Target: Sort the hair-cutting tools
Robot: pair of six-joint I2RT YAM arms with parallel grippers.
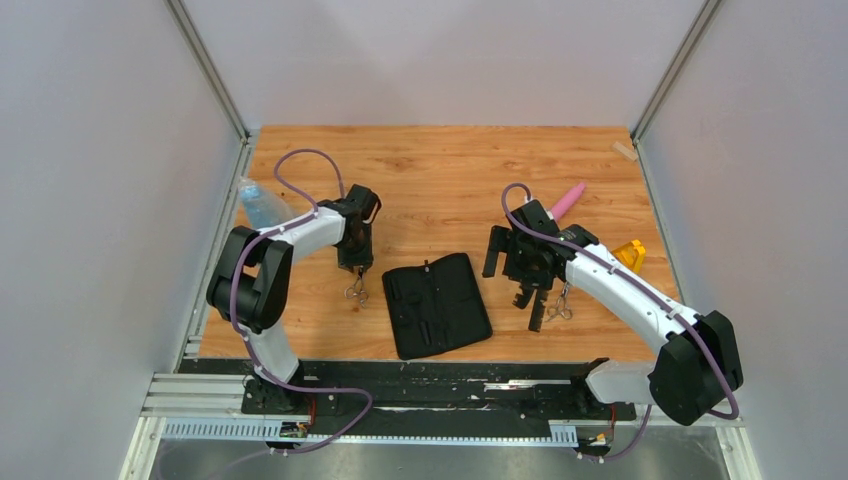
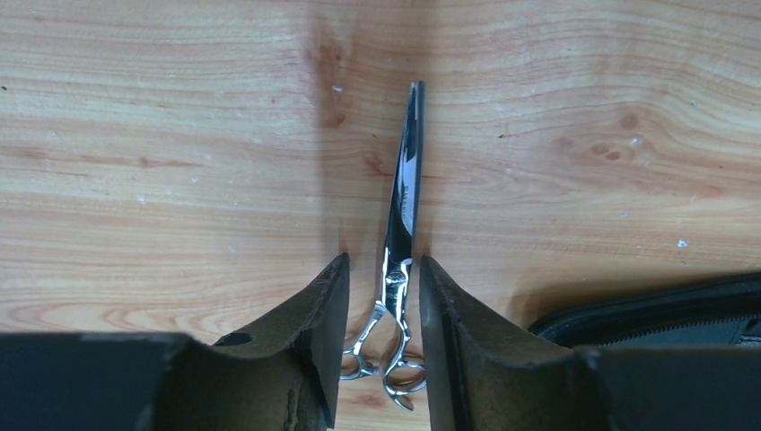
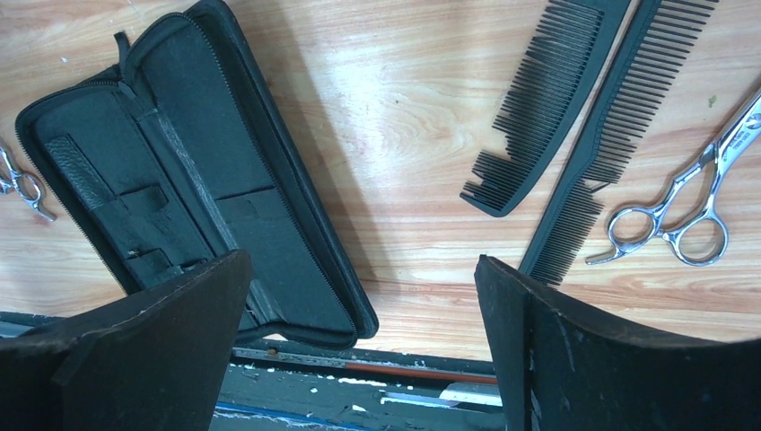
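Right wrist, not left, shows combs point(image 3: 538, 99); right pincer point(image 3: 362, 267) wide; left pincer point(image 2: 384, 264) ajar astride scissors point(image 2: 404, 180).

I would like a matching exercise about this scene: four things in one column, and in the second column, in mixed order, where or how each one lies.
Things:
1. scissors near the left arm
2. two combs
3. black case
4. pink tool

Places or states:
A. lying open
B. on the far half of the table
C. between the open fingers of the left gripper
D. side by side on the wood

Pairs: 1-C, 2-D, 3-A, 4-B.
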